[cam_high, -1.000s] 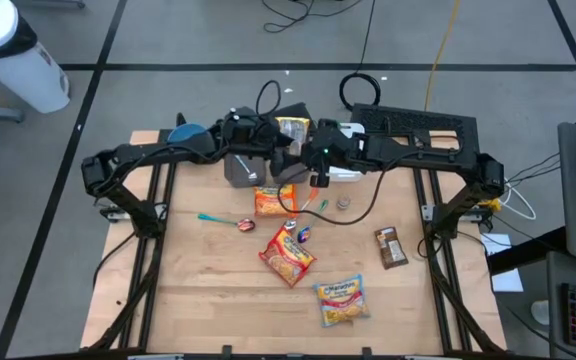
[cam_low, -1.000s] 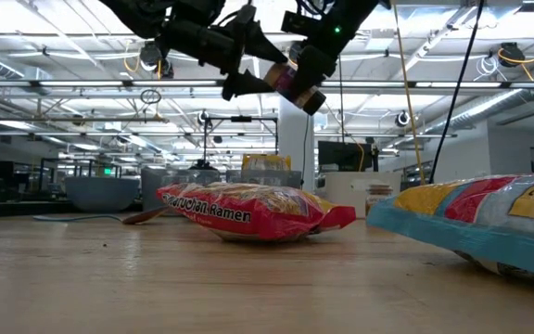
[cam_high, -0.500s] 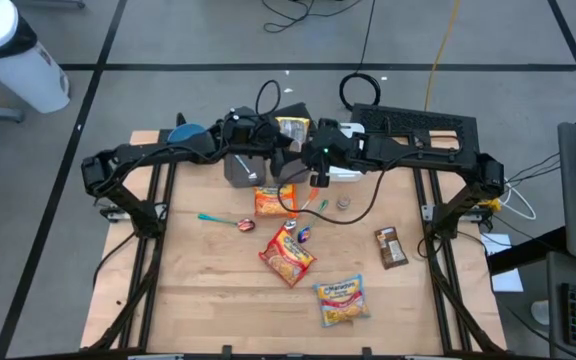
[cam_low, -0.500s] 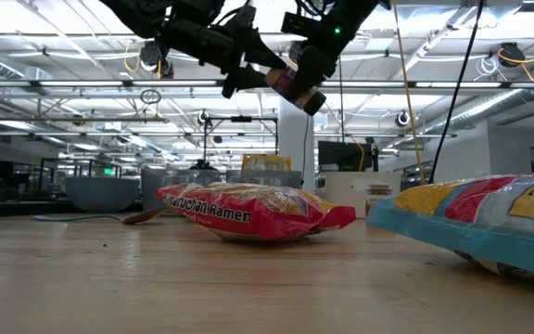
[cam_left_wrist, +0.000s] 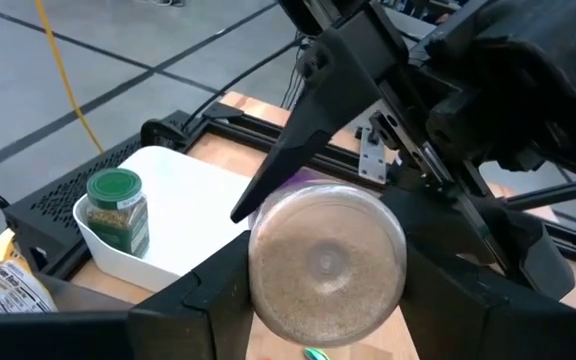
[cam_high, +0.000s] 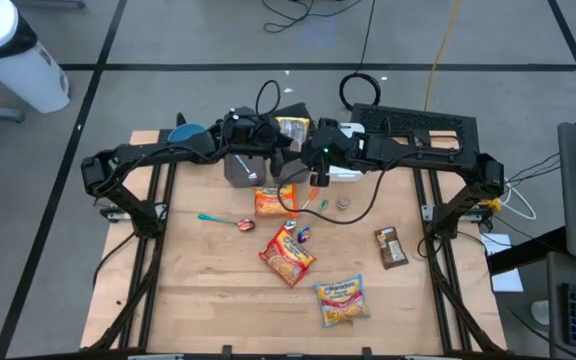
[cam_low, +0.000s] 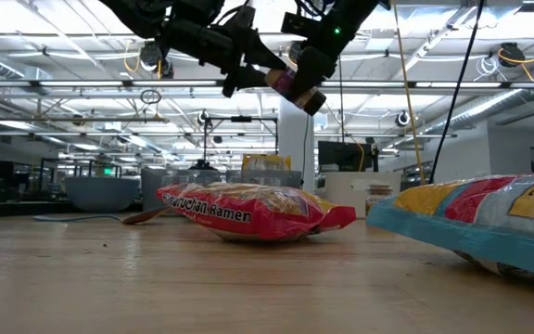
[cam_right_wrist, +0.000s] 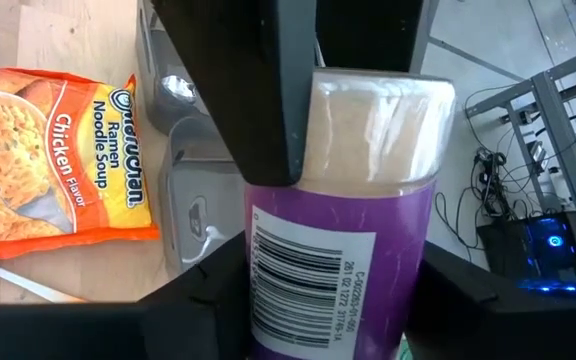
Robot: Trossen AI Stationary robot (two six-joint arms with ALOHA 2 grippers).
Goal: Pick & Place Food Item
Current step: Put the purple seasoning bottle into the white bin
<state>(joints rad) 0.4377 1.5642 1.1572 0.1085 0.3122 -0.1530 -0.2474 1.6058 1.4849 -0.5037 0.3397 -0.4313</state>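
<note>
1. Handover is the step we read here: the spice jar [cam_low: 297, 85] hangs tilted in mid-air, well above the table [cam_high: 208, 290], over its far middle, with both arms meeting at it.
2. What has just changed is the left gripper [cam_left_wrist: 328, 280]. A second ago its fingers stood spread beside the jar; now they have come in and sit clamped on the clear end of it.
3. The right gripper [cam_right_wrist: 330, 255] is at the purple-labelled end of the jar. Whether it grips the jar or has begun to let go, we cannot tell.
4. The jar itself has not shifted between the earlier low views and this one.
5. For the task, we judge that the jar now has a second hold, so the right arm could release it and the left could carry it on.
6. A likely place to set it down is the white bin [cam_left_wrist: 183, 195], where a green-lidded jar [cam_left_wrist: 116, 208] already stands.
7. The ramen packs [cam_high: 288, 252] lie untouched on the table below.
</note>
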